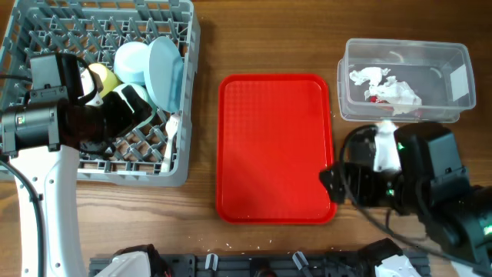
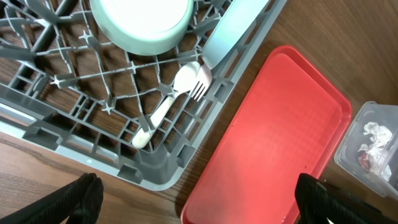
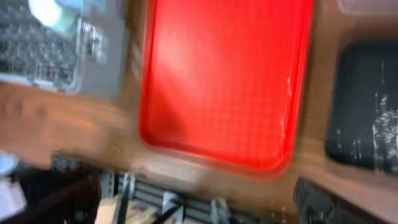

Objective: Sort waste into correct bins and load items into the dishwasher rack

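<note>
L claw (image 2: 202, 199) is spread wide, nothing between the fingers (image 2: 84, 196). It hangs over the near corner of the dishwasher rack (image 2: 62, 93), touching nothing. R claw (image 3: 196, 199) is also spread and empty, over the right edge of the red tray (image 3: 224, 81); that view is blurred.

L wrist cam gives a closer look than overhead: white spoon (image 2: 168, 99) and fork (image 2: 199, 87) lie side by side on the rack's grid by the corner wall, heads touching. Above them sits a pale green bowl (image 2: 143, 22), w/ the pale blue plate (image 2: 233, 25) on edge against the rack's wall. Overhead, my L arm covers part of that corner; I see the plate (image 1: 165, 73) upright, the green bowl, the spoon and the yellow cup (image 1: 102, 77) beside the arm.

R wrist cam shows the black tray (image 3: 367, 112) right of the red tray, apart from it. Overhead, the R arm hides it.

Clear tub (image 1: 453, 77) sits at the far R, w/ napkins (image 1: 377, 81) and a red-and-white wrapper (image 1: 377, 98) inside.

Room: bare table (image 1: 204, 192) strip between rack and red tray, and the red tray's surface is open.
</note>
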Motion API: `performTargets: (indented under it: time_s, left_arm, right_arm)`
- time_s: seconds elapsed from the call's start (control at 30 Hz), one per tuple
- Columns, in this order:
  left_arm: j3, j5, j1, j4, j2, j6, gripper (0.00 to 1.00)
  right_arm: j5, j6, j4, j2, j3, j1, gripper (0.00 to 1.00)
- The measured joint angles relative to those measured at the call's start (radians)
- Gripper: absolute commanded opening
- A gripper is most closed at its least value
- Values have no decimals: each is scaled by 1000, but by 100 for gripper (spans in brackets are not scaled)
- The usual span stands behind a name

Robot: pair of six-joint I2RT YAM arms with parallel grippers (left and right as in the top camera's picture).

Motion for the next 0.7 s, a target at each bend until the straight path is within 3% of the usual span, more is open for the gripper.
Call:
performTargets:
  time_s: [0.17,0.5,0.7]
  left_arm:
    - [0,0,0,0,0,0,100]
    - [0,0,0,1,0,0,100]
    - [0,0,0,1,0,0,100]
  right_arm:
    - [15,-128,349,-234,-183,-10,100]
    - [24,-219,724,-739,-731,-110,100]
    - [23,-219,1021,-859,-995,-124,100]
